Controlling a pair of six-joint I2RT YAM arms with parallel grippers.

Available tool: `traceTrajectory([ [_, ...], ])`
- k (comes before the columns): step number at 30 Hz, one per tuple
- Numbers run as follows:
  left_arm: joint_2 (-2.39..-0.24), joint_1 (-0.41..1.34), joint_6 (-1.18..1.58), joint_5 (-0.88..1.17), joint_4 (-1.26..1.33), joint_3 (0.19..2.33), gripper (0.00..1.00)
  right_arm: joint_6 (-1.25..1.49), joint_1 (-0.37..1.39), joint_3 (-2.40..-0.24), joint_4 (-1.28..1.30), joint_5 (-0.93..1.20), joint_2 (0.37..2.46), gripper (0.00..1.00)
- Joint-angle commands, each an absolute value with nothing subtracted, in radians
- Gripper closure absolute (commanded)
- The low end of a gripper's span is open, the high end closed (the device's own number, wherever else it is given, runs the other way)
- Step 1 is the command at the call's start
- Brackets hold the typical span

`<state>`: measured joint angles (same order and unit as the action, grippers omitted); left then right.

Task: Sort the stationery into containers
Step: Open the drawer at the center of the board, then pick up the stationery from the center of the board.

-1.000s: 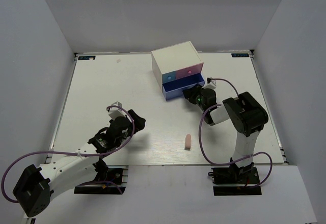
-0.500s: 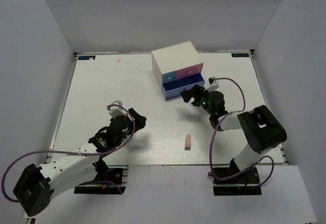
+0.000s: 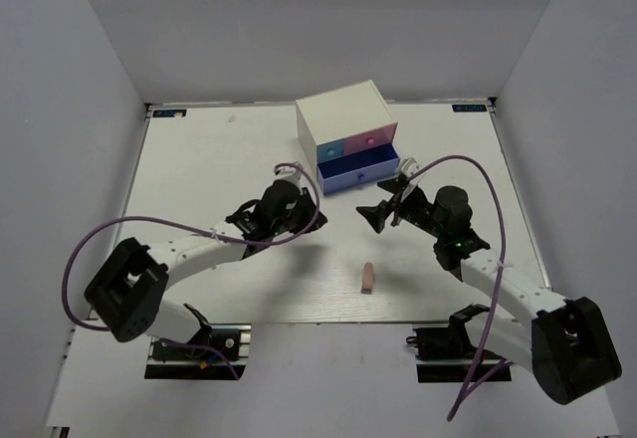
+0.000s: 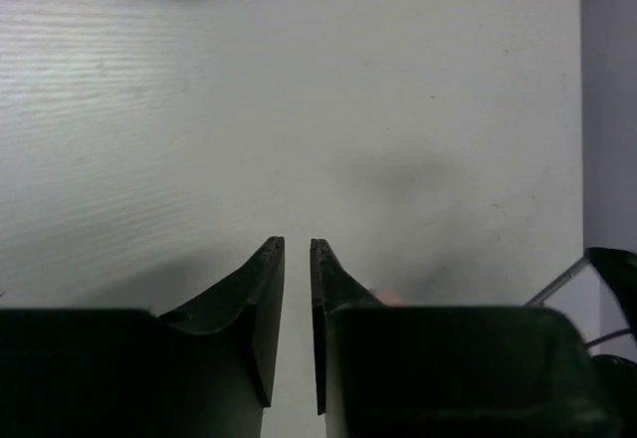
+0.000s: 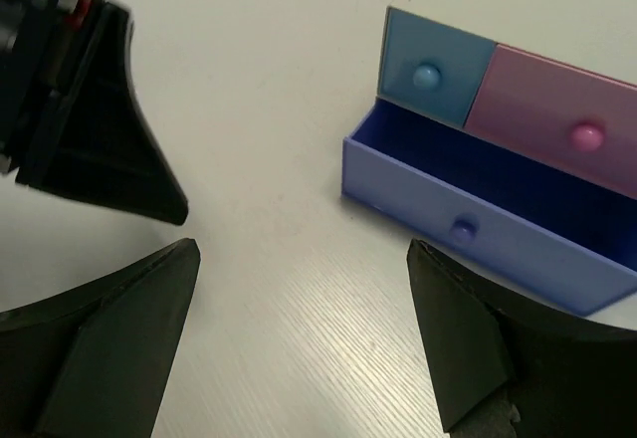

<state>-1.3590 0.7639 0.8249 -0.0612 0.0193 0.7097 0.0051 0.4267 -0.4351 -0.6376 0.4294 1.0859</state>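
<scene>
The right gripper (image 5: 301, 249) gapes wide and empty. The left gripper (image 4: 297, 249) is all but closed, with nothing between its fingers. In the top view the periwinkle drawer (image 3: 356, 172) stands pulled out at the right gripper's 11 o'clock, and the pinkish eraser (image 3: 368, 277) lies at its 6 o'clock. The right gripper would do best to come down square over the eraser, jaws spanning its narrow sides.

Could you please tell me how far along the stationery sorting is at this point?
Early, by the look of it. Done: the periwinkle drawer is pulled open, its visible inside bare. In hand: nothing; the right gripper is open before it and the left gripper is shut and empty. Left: the pinkish eraser lies on the table, unsorted; the blue drawer and pink drawer are closed.
</scene>
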Motion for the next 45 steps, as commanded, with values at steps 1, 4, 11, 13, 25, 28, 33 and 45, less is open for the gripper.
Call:
traceTrajectory([
  [1, -1.414, 0.782, 0.778, 0.064, -0.023, 0.827, 0.73, -0.221, 0.422, -0.498, -0.416, 0.441, 1.026, 0.1],
  [4, -1.428, 0.807, 0.808, 0.046, -0.063, 0.879, 0.66, -0.239, 0.4, -0.514, -0.304, 0.262, 0.997, 0.1],
  [11, -1.583, 0.92, 0.906, -0.057, -0.282, 1.124, 0.35, -0.011, 0.334, -0.656, -0.122, 0.041, 1.055, 0.67],
  [13, -1.668, 0.951, 0.951, -0.098, -0.407, 1.236, 0.31, 0.026, 0.31, -0.698, -0.083, 0.005, 1.089, 0.8],
  [25, -1.835, 1.091, 1.026, -0.192, -0.637, 1.365, 0.3, 0.181, 0.189, -0.746, 0.041, 0.026, 1.161, 0.49],
  [28, -1.847, 1.118, 1.017, -0.192, -0.647, 1.378, 0.3, 0.19, 0.169, -0.738, 0.04, 0.048, 1.166, 0.48],
  [33, -1.9, 1.14, 0.997, -0.181, -0.658, 1.422, 0.28, 0.176, 0.153, -0.721, 0.018, 0.066, 1.17, 0.48],
  [45, -1.97, 1.149, 0.957, -0.143, -0.704, 1.489, 0.32, 0.173, 0.141, -0.712, 0.014, 0.089, 1.173, 0.48],
])
